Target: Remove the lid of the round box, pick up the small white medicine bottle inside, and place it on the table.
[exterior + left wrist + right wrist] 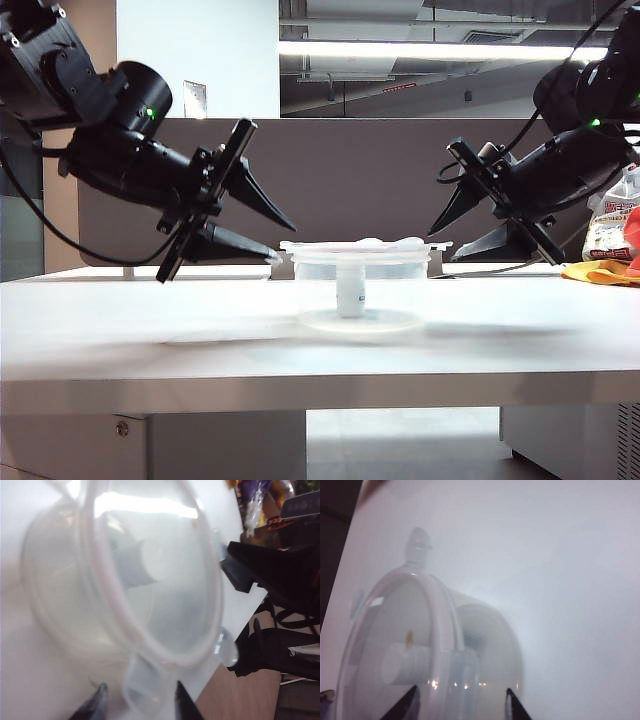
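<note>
Jaws are part shut on both the left gripper (272, 240) and right gripper (440, 243), each bracketing a tab of the lid (365, 246) that is seated on the round box (360, 290), which could be dragged up if tabs bind.

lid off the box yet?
No: in the exterior view the lid sits flat on the box rim, bottle upright inside, left tool and right tool at opposite edges.
</note>
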`<state>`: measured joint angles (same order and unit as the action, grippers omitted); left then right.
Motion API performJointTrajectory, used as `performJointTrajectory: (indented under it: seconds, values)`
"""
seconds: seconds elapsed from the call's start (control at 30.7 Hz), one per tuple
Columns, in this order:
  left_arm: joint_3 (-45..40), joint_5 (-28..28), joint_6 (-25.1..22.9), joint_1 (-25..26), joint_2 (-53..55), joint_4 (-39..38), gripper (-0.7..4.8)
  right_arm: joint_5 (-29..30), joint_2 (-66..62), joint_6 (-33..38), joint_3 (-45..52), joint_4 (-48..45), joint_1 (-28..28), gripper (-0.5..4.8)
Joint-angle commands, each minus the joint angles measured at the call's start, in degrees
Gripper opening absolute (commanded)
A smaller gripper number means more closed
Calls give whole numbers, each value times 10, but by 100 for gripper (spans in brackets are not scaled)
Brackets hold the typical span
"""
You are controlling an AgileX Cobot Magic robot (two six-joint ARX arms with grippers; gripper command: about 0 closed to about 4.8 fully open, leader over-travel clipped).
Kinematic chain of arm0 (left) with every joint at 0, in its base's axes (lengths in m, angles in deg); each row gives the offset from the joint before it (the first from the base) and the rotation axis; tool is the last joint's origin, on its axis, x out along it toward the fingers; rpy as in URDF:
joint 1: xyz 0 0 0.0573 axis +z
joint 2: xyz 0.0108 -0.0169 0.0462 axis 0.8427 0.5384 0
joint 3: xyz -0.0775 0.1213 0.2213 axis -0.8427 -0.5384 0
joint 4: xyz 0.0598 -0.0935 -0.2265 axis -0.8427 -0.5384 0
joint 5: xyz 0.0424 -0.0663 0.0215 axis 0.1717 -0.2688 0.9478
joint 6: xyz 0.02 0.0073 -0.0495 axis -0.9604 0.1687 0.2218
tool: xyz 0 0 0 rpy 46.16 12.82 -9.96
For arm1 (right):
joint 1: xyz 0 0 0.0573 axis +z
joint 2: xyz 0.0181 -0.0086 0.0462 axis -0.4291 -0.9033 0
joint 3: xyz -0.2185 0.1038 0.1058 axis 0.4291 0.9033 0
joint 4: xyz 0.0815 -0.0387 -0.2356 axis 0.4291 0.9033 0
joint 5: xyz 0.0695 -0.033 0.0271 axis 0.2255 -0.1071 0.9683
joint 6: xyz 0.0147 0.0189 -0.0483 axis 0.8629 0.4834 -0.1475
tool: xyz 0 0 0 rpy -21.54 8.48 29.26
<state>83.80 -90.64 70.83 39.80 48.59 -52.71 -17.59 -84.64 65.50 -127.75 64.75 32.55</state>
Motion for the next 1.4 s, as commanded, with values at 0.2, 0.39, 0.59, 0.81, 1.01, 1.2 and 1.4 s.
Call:
performJointTrajectory:
  seconds: [0.2, 0.39, 0.59, 0.81, 1.01, 1.2, 1.4]
  values:
    - [3, -3, -1, -7, 13, 4, 172, 10, -1, 6, -4, -15, 0, 203]
    - [3, -3, -1, -7, 14, 9, 113, 10, -1, 6, -4, -23, 0, 106]
    - [3, -5, -3, -7, 14, 15, 52, 10, -1, 6, -4, -27, 0, 60]
    - [3, -10, -3, -7, 14, 29, 47, 22, -1, 6, -4, -36, 0, 39]
    - [4, -38, 0, -7, 12, 51, 13, 67, -1, 7, -5, -69, 0, 23]
    - [10, -59, 13, -7, 12, 64, 12, 107, 0, 13, -10, -79, 0, -1]
    - [36, -83, 14, -11, 8, 56, -6, 152, 0, 21, -30, -83, 0, -1]
